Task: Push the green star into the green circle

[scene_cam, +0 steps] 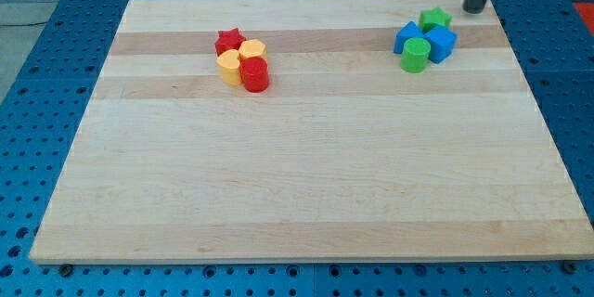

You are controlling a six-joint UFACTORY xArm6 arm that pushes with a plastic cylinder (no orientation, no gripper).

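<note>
The green star (pixel 434 20) sits near the view's top right, touching two blue blocks (pixel 408 36) (pixel 441 43) just below it. The green circle, a short green cylinder (pixel 415 55), stands below the blue blocks and touches them, so the blue blocks lie between it and the star. My tip (pixel 474 7) is at the board's top edge, just right of and slightly above the green star, apart from it.
A second cluster lies at the view's upper left of centre: a red star (pixel 229 40), two yellow blocks (pixel 251 51) (pixel 229 68) and a red cylinder (pixel 255 74), all touching. The wooden board (pixel 297 176) rests on a blue perforated table.
</note>
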